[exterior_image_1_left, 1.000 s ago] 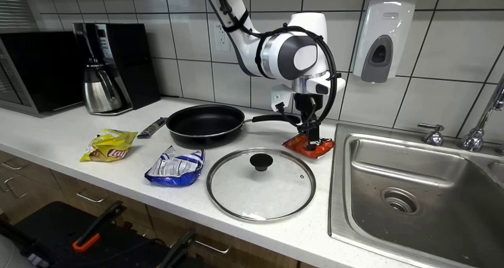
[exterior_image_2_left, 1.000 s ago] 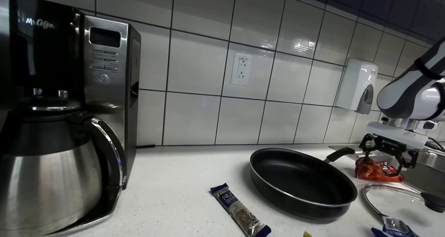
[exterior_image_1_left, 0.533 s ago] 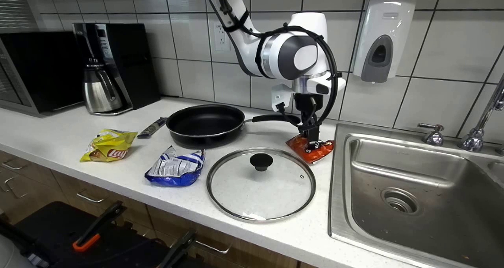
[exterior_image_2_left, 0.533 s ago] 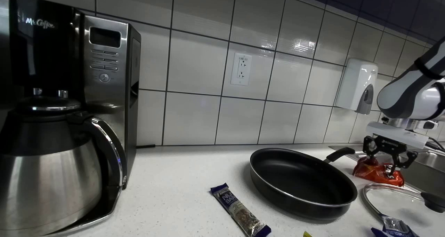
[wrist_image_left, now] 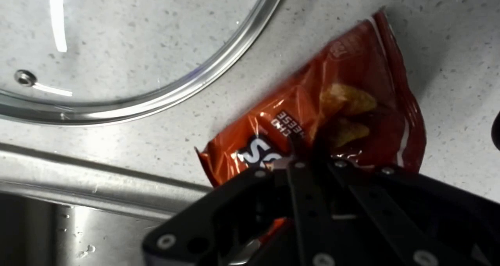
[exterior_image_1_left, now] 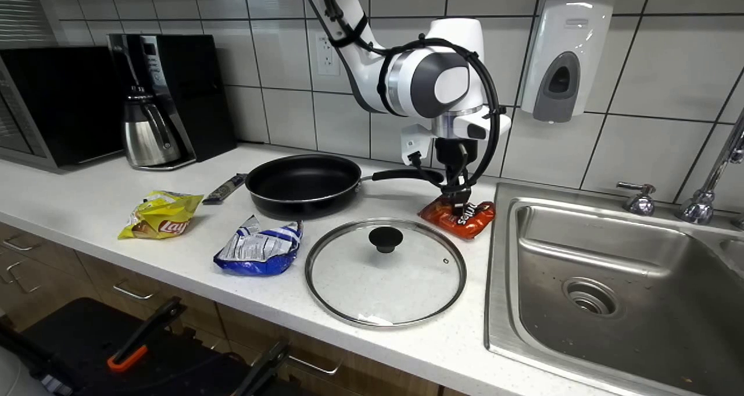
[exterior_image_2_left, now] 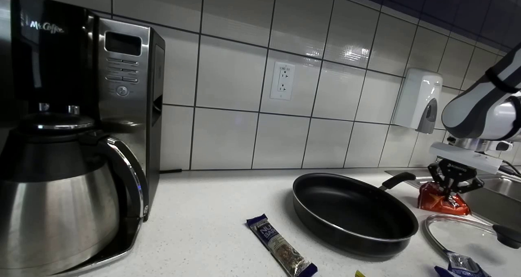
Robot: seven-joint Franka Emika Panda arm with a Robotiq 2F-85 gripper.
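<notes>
A red-orange chip bag (exterior_image_1_left: 478,217) lies on the white counter between the glass lid and the sink, its white lettering partly covered. From above, my black gripper (exterior_image_1_left: 458,209) reaches down onto its middle. In an exterior view the fingers of the gripper (exterior_image_2_left: 447,196) stand close together with the bag's film bunched about them. The wrist view has the bag (wrist_image_left: 304,98) slanting under the gripper (wrist_image_left: 310,154), creased and shadowed where the jaws pinch it. The very fingertips are dark and sunk into the bag.
Beside the bag lies a glass lid (exterior_image_1_left: 349,279) with a black knob. Behind it sits a black pan (exterior_image_1_left: 302,178), its handle pointing at the arm. A steel sink (exterior_image_1_left: 501,303) borders the bag's other side. Blue bag (exterior_image_1_left: 261,250), yellow bag (exterior_image_1_left: 165,213) and nut bar (exterior_image_2_left: 281,244) lie farther off.
The gripper's fingers have come together from wide apart, onto the red bag. The bag has shifted and bunched slightly, baring more of its lettering. The arm has stayed almost in place.
</notes>
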